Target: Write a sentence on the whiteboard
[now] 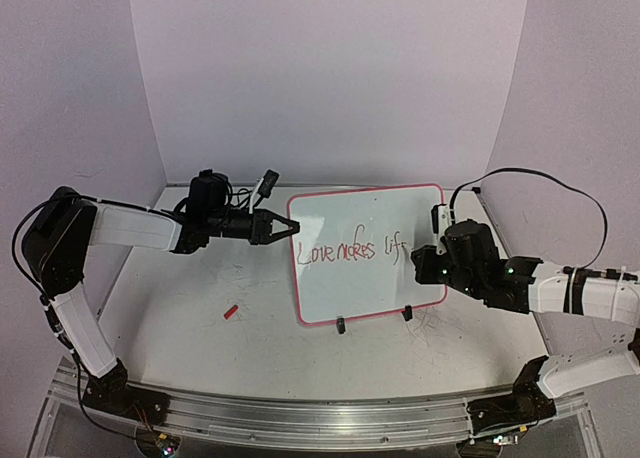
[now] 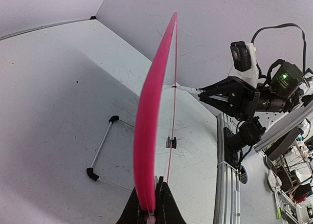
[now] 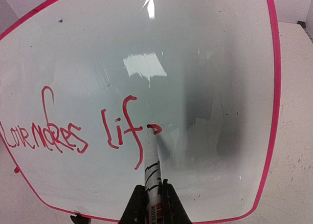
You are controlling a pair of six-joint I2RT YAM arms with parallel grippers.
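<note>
Risks smearing the unfinished sentence (image 1: 355, 250) or pushing over the whiteboard (image 1: 370, 293), standing at mid counter (image 1: 200, 318) with left end effector (image 1: 287, 226) closed on its left rim, if pressing too hard with the marker (image 3: 150, 160) gripped in right end effector (image 3: 150, 203).

The whiteboard (image 1: 372, 290) stands on the table (image 1: 190, 288), the marker (image 3: 151, 160) touching it right of the sentence (image 1: 355, 250).

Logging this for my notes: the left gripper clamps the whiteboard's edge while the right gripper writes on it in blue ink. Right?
Only the colour is wrong: the sentence is in red ink, as the right wrist view shows at the marker tip on the whiteboard. The left gripper does clamp its edge while the right gripper writes.
</note>
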